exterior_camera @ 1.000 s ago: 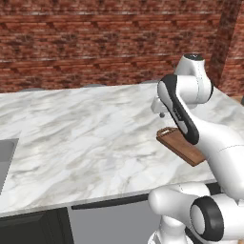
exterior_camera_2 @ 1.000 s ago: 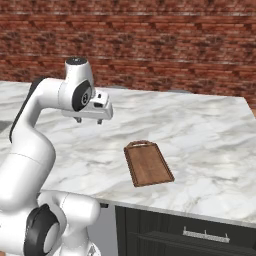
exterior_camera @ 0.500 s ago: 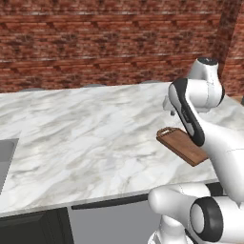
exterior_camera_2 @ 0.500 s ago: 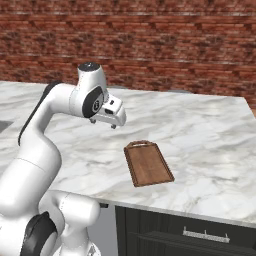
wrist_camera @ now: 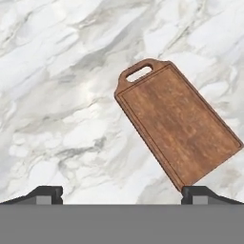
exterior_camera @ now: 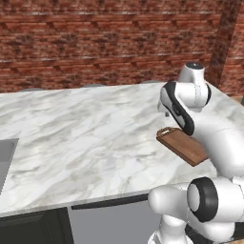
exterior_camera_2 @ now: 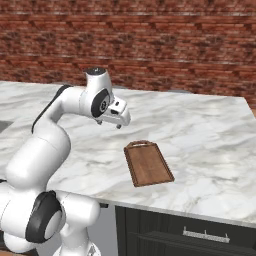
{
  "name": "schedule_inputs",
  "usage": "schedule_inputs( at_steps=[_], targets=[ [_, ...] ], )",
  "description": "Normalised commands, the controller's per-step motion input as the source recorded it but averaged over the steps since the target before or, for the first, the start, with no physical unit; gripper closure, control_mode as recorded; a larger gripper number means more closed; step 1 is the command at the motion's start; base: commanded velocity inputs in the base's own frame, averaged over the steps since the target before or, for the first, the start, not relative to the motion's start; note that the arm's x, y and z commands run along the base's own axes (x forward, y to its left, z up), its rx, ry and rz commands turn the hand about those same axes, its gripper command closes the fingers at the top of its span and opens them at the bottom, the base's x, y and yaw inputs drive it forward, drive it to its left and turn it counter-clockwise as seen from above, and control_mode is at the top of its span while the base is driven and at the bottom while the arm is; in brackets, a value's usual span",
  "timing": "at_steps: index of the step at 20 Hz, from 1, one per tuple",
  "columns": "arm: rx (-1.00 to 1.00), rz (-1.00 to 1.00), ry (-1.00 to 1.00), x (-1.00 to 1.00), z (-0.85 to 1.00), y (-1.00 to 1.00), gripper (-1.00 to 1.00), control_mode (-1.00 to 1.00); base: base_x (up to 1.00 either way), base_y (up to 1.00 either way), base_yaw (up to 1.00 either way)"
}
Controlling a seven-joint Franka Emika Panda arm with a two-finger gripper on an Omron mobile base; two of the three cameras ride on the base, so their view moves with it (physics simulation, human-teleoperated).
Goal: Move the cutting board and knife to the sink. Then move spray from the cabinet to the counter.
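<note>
Cutting board (exterior_camera_2: 148, 163): flat on the desk (exterior_camera_2: 210, 135); far corner hidden behind the arm in left base view.
Fingers (wrist_camera: 47, 193): spread wide, released, above the cutting board.

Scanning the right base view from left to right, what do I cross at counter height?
Robot arm → gripper, jaws open, above the counter → cutting board lying flat → bare marble out to the counter's right edge.

The cutting board (exterior_camera_2: 148, 163) lies flat on the counter (exterior_camera_2: 210, 135), gripper (exterior_camera_2: 119, 119) above.
</note>
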Motion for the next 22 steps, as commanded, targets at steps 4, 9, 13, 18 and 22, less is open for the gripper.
schedule_inputs(
  at_steps=[4,9,13,18,22],
  targets=[
    [0.00,0.11,0.11,0.52,-0.41,-0.38,-1.00,-1.00,0.00,0.00,0.00],
    [0.00,0.13,0.12,0.60,-0.36,-0.36,-1.00,-1.00,0.00,0.00,0.00],
    [0.00,0.08,0.02,0.22,-0.10,-0.12,-1.00,-1.00,0.00,0.00,0.00],
    [0.00,0.00,0.00,0.00,0.00,0.00,-1.00,-1.00,0.00,0.00,0.00],
    [0.00,0.00,0.00,0.00,0.00,0.00,-1.00,-1.00,0.00,0.00,0.00]
  ],
)
